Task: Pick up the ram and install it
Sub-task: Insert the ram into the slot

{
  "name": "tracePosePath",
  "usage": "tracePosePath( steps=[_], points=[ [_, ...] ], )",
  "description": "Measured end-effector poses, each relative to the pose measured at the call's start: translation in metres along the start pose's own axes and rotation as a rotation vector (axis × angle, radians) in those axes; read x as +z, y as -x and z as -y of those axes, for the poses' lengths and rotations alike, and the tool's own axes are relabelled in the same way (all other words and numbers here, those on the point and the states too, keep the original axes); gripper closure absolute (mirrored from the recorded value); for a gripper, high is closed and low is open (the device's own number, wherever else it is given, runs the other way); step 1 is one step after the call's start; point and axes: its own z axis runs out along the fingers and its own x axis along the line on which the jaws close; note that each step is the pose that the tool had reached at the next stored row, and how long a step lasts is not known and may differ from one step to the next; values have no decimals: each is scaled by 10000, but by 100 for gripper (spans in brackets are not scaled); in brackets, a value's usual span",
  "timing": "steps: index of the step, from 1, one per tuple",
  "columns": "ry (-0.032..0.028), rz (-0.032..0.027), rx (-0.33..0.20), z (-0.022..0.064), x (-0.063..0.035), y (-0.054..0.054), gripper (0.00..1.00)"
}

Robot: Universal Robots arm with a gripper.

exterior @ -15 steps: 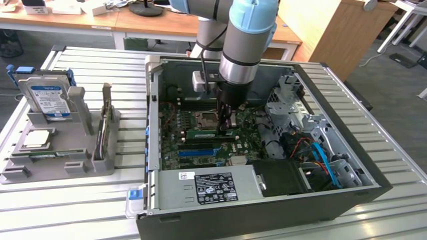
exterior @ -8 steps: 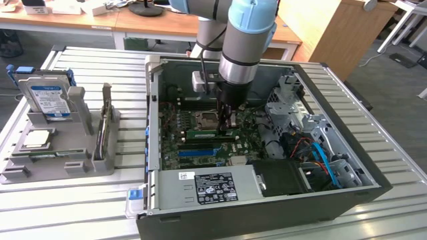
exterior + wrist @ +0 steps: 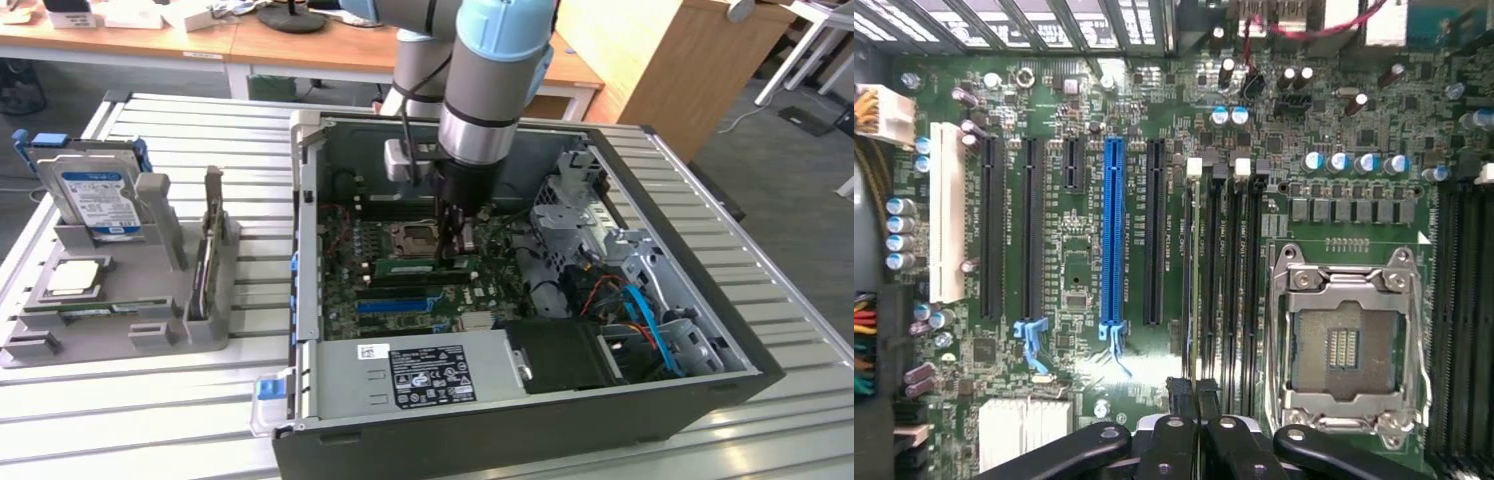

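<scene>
Gripper (image 3: 454, 245) fingers are pressed tight together, down inside the open computer case (image 3: 747, 370). In the wrist view the gripper (image 3: 1196, 395) sits right over one end of the ram (image 3: 1195, 270). I cannot tell if the fingers pinch the ram's thin top edge or just sit on it.

In the exterior view the ram (image 3: 424, 267) is just under the fingertips. It stands on its edge in a long slot on the green board (image 3: 1084, 270). The slot is next to the square metal chip socket (image 3: 1344, 340), and a blue slot (image 3: 1113, 230) lies on the ram's other side.

The ram is a long, thin, green stick. From above it shows as a narrow line with a white clip at its far end.

Well apart from the case, a gray holder (image 3: 160, 330) carries a hard drive (image 3: 96, 195) with a blue label and a square silver chip (image 3: 78, 278).
</scene>
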Motion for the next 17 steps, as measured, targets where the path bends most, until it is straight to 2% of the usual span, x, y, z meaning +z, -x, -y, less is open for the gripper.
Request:
tracePosePath(
  steps=[4,8,10,17],
  points=[
    [-2,0,0,1,-78,-2,88],
    [-97,0,3,-32,-80,-2,88],
    [-124,1,10,-50,-80,-1,88],
    [-124,-10,305,-54,-81,-2,88]
  ],
)
